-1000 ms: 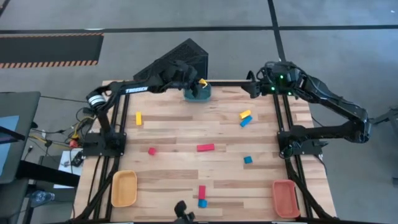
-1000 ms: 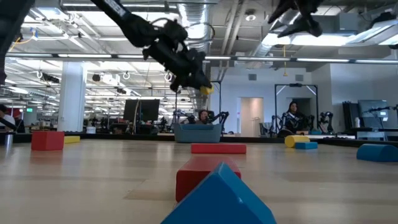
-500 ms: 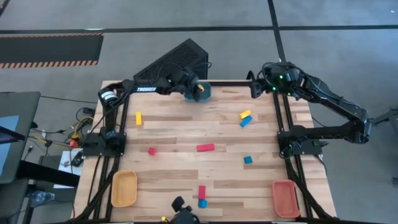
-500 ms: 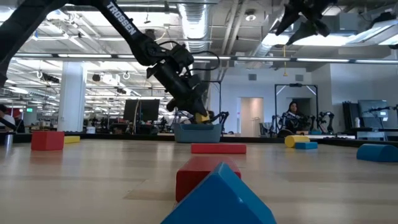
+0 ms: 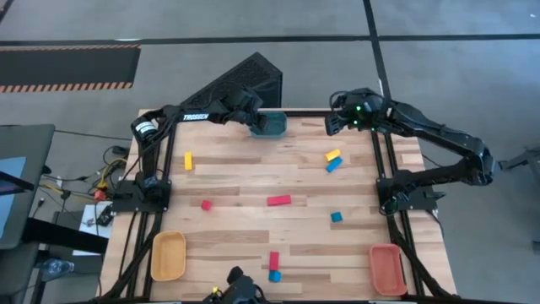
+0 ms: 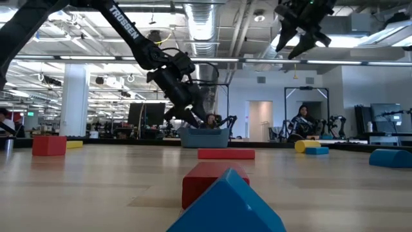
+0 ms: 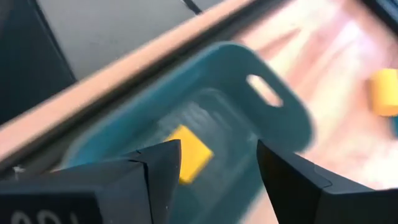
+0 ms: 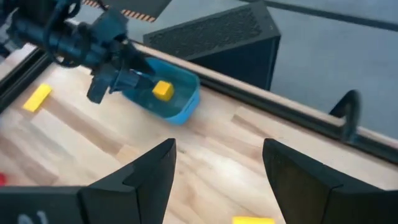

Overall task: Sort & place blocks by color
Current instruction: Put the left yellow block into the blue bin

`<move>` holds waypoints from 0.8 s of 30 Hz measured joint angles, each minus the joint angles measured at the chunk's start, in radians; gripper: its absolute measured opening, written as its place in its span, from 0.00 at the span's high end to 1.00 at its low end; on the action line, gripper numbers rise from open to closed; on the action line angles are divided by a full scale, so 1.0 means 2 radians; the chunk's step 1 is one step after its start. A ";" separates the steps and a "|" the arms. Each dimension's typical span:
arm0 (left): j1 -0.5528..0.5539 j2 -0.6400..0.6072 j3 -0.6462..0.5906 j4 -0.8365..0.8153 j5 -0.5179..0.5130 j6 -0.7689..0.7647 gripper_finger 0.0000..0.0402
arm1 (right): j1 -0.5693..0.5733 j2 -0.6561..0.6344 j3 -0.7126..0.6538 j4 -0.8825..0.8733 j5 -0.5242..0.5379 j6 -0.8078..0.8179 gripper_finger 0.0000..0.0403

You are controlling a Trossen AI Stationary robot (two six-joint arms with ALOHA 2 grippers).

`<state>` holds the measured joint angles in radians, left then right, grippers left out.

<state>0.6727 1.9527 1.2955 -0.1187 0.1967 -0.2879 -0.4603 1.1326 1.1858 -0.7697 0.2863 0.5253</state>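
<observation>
Left gripper jaws apart, empty over teal tray holding yellow block; blocks look light, rigid, smooth, so you pinch flat sides.

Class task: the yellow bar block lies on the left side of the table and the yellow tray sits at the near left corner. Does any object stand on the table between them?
Nothing visible does. From the yellow bar block to the yellow tray the wood is bare; the small red block lies off to the right of that line.
</observation>
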 joint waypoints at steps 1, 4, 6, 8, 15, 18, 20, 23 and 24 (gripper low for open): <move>0.000 -0.006 0.000 -0.004 0.002 -0.009 0.51 | 0.010 0.001 0.000 -0.002 0.000 0.004 0.34; -0.007 -0.028 0.000 0.003 -0.016 -0.020 0.52 | 0.033 0.007 0.000 -0.026 0.001 0.013 0.34; -0.017 -0.048 0.000 0.008 -0.029 -0.010 0.53 | 0.046 0.015 0.000 -0.066 0.003 0.029 0.34; -0.030 -0.067 0.000 0.019 -0.035 0.006 0.54 | 0.061 0.028 0.000 -0.114 0.011 0.054 0.34; -0.088 -0.129 -0.011 -0.018 -0.049 0.058 0.55 | 0.157 0.066 -0.049 -0.154 0.003 0.186 0.34; -0.119 -0.159 -0.027 -0.064 -0.081 0.074 0.55 | 0.212 0.081 -0.067 -0.134 0.001 0.254 0.34; -0.138 -0.183 -0.046 -0.084 -0.107 0.093 0.55 | 0.245 0.097 -0.072 -0.113 0.000 0.291 0.34; -0.164 -0.211 -0.075 -0.120 -0.145 0.108 0.55 | 0.280 0.122 -0.073 -0.066 0.001 0.311 0.34; -0.171 -0.217 -0.082 -0.135 -0.157 0.098 0.55 | 0.285 0.134 -0.072 -0.042 0.002 0.305 0.34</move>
<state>0.3305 1.5188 1.1312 -0.3885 -0.1172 -0.0915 0.1100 1.4015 1.0416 -0.8532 0.2899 1.1346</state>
